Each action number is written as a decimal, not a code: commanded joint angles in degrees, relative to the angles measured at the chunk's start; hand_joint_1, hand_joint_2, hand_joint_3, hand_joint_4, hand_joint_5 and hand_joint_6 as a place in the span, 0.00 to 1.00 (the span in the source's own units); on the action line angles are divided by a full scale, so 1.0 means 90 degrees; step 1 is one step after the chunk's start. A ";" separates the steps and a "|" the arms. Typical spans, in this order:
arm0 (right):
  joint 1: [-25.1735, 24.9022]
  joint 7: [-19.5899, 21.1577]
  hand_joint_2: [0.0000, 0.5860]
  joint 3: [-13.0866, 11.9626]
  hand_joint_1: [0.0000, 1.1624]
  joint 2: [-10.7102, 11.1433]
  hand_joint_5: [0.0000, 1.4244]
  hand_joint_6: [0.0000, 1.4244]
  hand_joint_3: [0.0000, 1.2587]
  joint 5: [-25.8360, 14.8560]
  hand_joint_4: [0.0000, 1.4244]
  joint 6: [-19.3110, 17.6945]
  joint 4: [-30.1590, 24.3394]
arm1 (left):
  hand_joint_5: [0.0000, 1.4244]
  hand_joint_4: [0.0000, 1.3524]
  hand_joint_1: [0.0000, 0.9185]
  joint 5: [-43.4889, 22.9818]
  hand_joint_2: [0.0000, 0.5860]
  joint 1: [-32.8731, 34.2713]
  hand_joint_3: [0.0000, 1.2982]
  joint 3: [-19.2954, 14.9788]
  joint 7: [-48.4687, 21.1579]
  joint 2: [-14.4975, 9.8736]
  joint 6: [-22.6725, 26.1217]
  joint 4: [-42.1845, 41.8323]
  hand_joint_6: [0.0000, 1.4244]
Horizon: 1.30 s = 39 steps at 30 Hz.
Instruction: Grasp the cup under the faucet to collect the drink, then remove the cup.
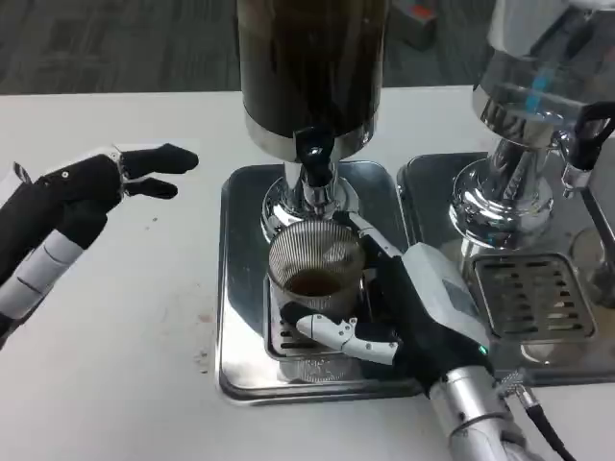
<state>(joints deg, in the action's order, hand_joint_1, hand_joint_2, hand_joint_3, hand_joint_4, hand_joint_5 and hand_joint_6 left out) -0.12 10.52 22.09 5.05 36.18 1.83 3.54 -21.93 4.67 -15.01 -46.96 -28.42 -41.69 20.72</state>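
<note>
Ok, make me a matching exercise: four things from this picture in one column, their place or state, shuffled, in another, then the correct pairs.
Things:
1. ribbed glass cup
2. left hand
3. right hand
4. dispenser tap

Places or states:
A. directly above the cup's mouth
B. wrapped around the cup
C. on the drip tray, a little dark drink at the bottom
D. over the bare white table, holding nothing

Pairs: 1-C, 2-D, 3-B, 4-A
</note>
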 commanded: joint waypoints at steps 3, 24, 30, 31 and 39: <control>0.0024 0.0211 0.23 0.0106 0.42 -0.0032 0.26 0.36 0.12 0.0132 0.17 0.0009 0.0129 | 0.17 0.20 0.00 0.0102 0.24 -0.0049 0.29 -0.0034 0.0042 -0.0102 0.0016 0.0037 0.25; 0.0272 0.1215 0.25 0.0191 0.47 -0.0220 0.52 0.81 0.28 0.0259 0.37 -0.0195 0.0260 | 0.17 0.21 0.00 0.0118 0.23 -0.0099 0.28 -0.0014 0.0021 -0.0165 0.0050 0.0039 0.28; 0.0285 0.1403 0.25 0.0202 0.48 -0.0269 0.55 0.84 0.30 0.0295 0.39 -0.0290 0.0335 | 0.17 0.21 0.00 0.0113 0.23 -0.0127 0.28 -0.0008 0.0020 -0.0183 0.0064 0.0021 0.28; 0.0293 0.1450 0.25 0.0204 0.48 -0.0271 0.56 0.85 0.30 0.0302 0.40 -0.0316 0.0346 | 0.17 0.21 0.00 0.0115 0.23 -0.0131 0.28 -0.0008 0.0021 -0.0185 0.0062 0.0021 0.28; 0.0361 0.1709 0.23 0.0174 0.48 -0.0277 0.57 0.86 0.33 0.0288 0.42 -0.0486 0.0365 | 0.17 0.21 0.00 0.0127 0.22 -0.0149 0.28 0.0009 0.0017 -0.0178 0.0058 0.0026 0.28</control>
<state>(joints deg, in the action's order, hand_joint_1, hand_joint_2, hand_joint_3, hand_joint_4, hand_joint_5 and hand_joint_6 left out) 2.71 24.23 23.80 2.82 38.99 -0.60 6.75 -21.74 4.14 -15.00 -46.96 -29.42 -41.62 20.88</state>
